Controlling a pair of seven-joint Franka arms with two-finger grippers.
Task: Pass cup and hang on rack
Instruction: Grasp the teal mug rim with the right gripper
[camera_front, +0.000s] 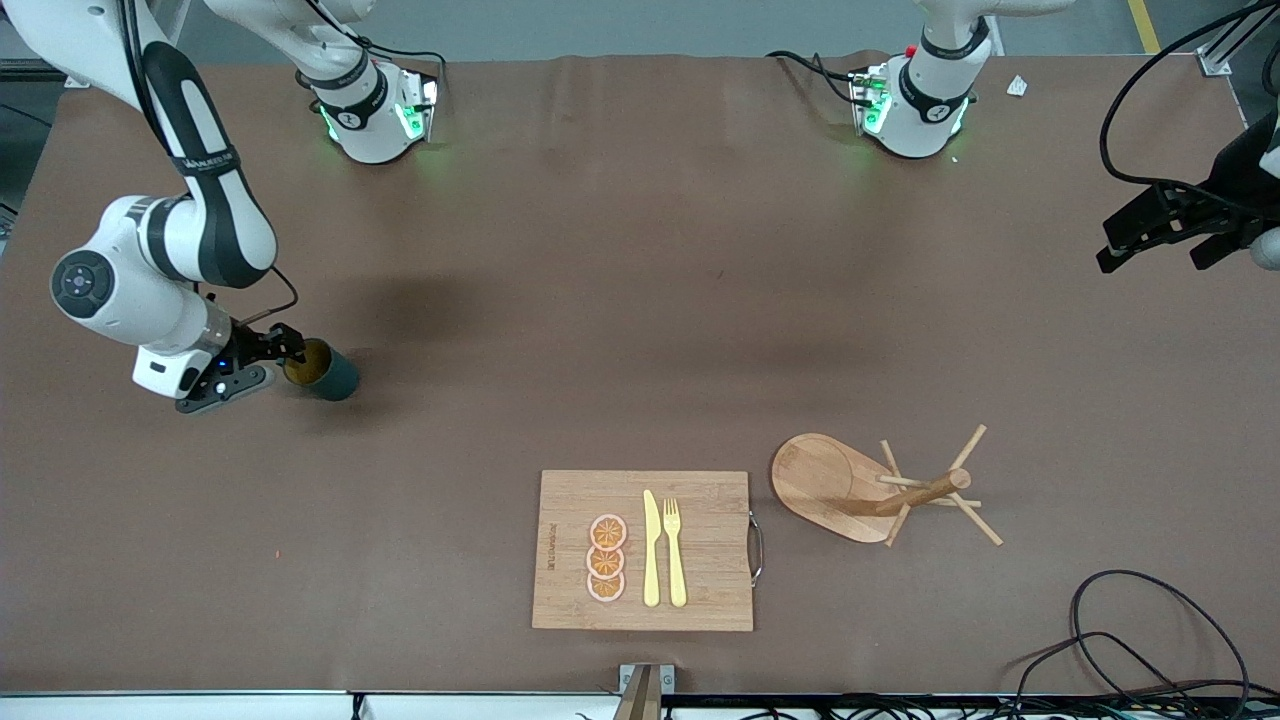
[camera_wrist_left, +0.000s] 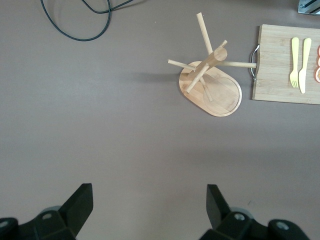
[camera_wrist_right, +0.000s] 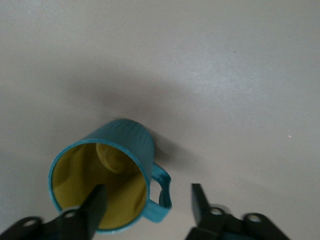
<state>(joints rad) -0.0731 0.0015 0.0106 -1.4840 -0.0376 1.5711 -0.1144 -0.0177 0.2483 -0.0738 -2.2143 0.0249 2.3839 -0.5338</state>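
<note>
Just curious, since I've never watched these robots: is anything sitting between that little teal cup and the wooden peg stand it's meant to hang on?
Nothing visible. The cup at the right claw and the rack have only bare table between them.

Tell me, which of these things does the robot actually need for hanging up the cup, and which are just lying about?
Needed:
cup, at the open right gripper
rack
left gripper, open, waiting in the air

Lying about:
cutting board
knife
fork
three orange slices
black cable
</note>
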